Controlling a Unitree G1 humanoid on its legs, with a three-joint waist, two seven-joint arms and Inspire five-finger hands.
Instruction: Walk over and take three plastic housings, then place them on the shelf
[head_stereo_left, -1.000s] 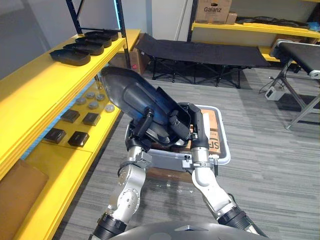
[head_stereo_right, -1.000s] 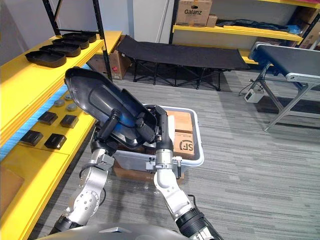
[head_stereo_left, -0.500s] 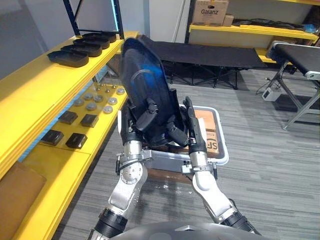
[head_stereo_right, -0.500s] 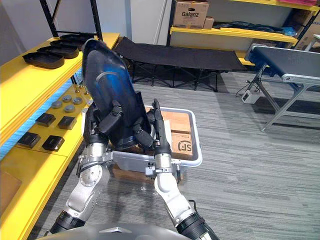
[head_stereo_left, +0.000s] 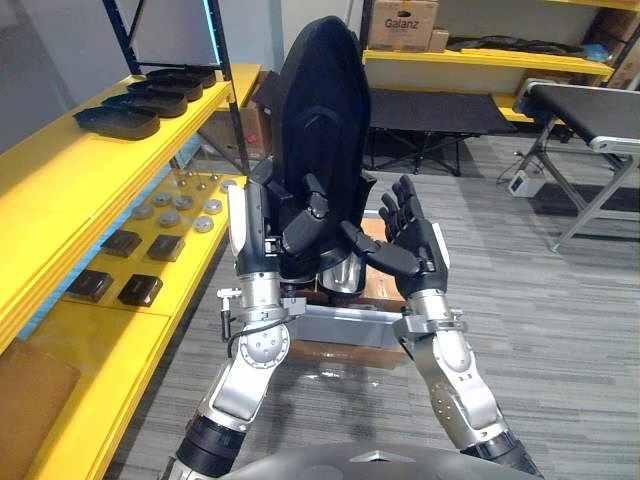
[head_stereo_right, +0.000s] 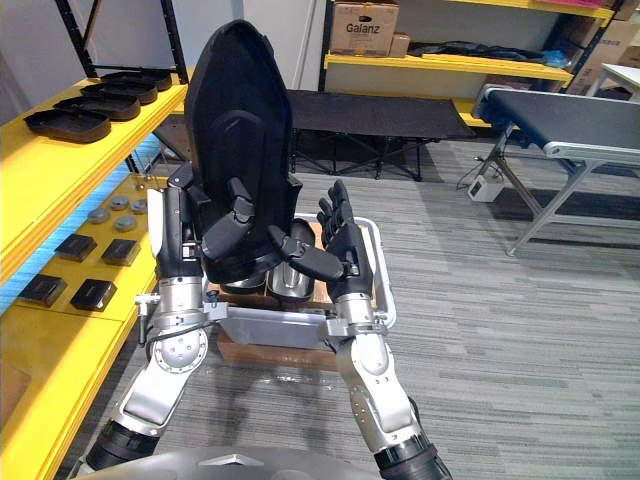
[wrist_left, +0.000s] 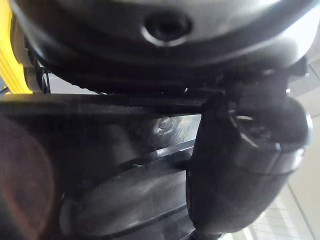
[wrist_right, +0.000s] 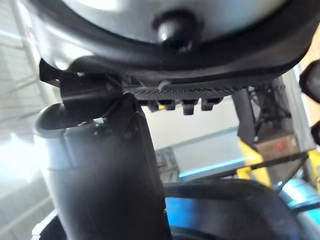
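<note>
Housing orientation has changed in the last second. The black plastic housing (head_stereo_left: 325, 110), which was tilted toward the shelf, now stands upright in front of me above the grey bin (head_stereo_left: 345, 322). My left robot hand (head_stereo_left: 298, 225) has its fingers curled round the lower part and carries it alone. The right robot hand (head_stereo_left: 415, 232), which had been steadying it, has come off and hangs released with fingers spread, just beside the housing's lower edge. A row of similar housings (head_stereo_left: 115, 120) already lies on the yellow shelf (head_stereo_left: 60, 175) to my left. I judge the pick done and the move to the shelf next. A one-handed hold on so tall a part could let it tip.
</note>
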